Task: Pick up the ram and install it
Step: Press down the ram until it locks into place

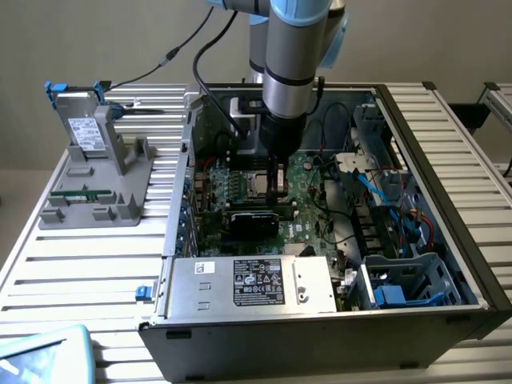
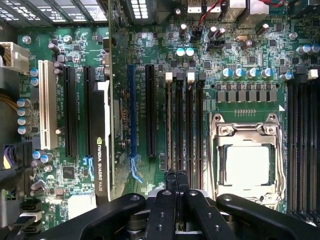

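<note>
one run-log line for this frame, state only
arm: inside the open computer case | fingers: shut, over the memory slots beside the processor socket | green memory stick: on the grey holder outside

The ram (image 1: 80,193) is a long, thin green circuit-board stick with small pale marks. It sits lengthwise in a low groove of the grey stand (image 1: 128,200), just below the stand's upright part, nothing gripping it.

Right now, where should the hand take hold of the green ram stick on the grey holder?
Probably the middle of the ram stick's exposed long edge, coming straight down, pinching its two flat faces: it seems to sit on edge in the grey holder, thin and long.
</note>
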Controlling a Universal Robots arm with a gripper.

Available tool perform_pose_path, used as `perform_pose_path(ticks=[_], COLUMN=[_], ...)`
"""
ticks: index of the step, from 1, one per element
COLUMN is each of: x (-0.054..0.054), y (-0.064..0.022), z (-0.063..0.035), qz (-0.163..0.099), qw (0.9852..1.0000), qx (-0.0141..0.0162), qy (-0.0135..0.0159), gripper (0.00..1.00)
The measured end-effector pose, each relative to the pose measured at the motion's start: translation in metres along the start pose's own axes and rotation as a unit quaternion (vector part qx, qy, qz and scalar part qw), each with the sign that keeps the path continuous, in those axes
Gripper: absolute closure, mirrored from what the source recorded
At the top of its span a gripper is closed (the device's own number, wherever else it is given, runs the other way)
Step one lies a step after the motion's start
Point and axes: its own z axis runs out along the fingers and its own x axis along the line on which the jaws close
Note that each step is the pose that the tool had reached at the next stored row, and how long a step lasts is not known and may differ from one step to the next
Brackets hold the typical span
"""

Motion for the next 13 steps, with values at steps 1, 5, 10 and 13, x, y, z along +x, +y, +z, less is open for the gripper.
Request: perform_pose_path(ticks=[1,5,10,13], x=[0.0,0.0001,0.0001,0.0001], y=[-0.0004,-0.0016,-0.0021,-0.0027], z=[0.0,-0.0001,0.0,0.0], qz=[0.0,0.0,0.0,0.0], qw=[1.0,1.0,1.0,1.0], qx=[0.0,0.0,0.0001,0.0002], qy=[0.0,0.0,0.0,0.0], gripper=[0.89,0.89,0.89,0.89])
